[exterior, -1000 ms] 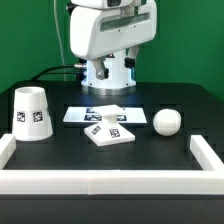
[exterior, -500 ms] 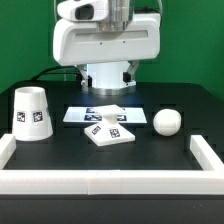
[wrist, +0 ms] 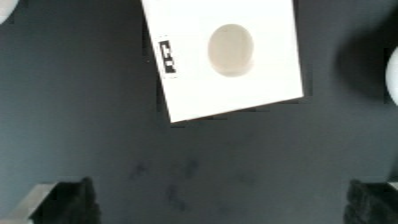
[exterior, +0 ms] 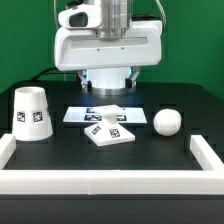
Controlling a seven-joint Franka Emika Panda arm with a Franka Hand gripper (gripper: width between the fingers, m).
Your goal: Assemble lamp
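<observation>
The robot arm (exterior: 108,45) hangs up high and points straight down. Its gripper (wrist: 217,200) is spread wide, with its two dark fingers (wrist: 68,200) far apart.

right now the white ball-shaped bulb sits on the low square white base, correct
No. The exterior view shows the white ball-shaped bulb sitting on the black table, apart from the low square white base, toward that view's right.

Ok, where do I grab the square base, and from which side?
Come straight down from above and pinch the base across two opposite straight edges. It stands upright, with a narrow neck between its wide foot and its top; it sits skewed, so probably turn the open gripper to match.
</observation>
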